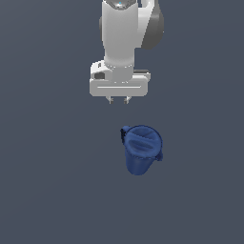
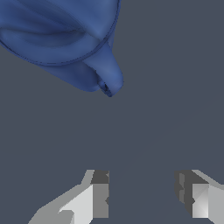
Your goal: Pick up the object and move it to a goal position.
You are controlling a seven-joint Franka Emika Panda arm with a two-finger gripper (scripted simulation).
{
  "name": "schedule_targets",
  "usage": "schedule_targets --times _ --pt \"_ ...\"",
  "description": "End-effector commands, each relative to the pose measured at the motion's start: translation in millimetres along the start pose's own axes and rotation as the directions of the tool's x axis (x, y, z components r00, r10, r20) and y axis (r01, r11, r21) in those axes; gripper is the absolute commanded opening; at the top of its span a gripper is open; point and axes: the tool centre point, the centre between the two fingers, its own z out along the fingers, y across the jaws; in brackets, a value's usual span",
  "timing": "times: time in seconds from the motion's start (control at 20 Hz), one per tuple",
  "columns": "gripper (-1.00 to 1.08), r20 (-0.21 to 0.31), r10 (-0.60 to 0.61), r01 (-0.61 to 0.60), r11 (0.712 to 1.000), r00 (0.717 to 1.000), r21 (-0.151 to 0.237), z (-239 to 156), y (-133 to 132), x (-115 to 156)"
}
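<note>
The object is a dark blue pitcher (image 1: 141,148) with a round lid, standing on the grey floor a little to the exterior view's right of centre. Its handle points toward the exterior view's left, its spout to the right. My gripper (image 1: 119,100) hangs beyond it and slightly to its left, apart from it, with only the short fingertips showing under the white hand. In the wrist view the pitcher (image 2: 65,39) fills one corner, cut off by the frame, and my gripper (image 2: 142,194) is open with nothing between its fingers (image 2: 99,197).
A plain dark grey floor (image 1: 52,190) surrounds the pitcher. The white arm (image 1: 126,33) rises behind the gripper to the frame edge.
</note>
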Motion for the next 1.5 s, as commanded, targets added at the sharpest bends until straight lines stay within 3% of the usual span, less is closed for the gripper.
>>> schedule_targets --times 0.0,0.3,0.6,1.05,1.45 --pt "0.28 -0.001 -0.015 0.015 1.000 1.000 -0.016 14.4 5.7 2.9" --pt "0.28 -0.010 -0.068 0.068 0.997 0.998 -0.045 57.9 19.6 10.1" --pt "0.28 -0.034 -0.134 0.132 0.990 0.990 -0.045 100.3 27.1 15.1" --pt "0.28 -0.122 -0.226 0.228 0.974 0.967 0.003 146.5 23.4 21.3" --pt "0.28 -0.264 -0.277 0.304 0.950 0.924 0.068 160.5 9.6 30.2"
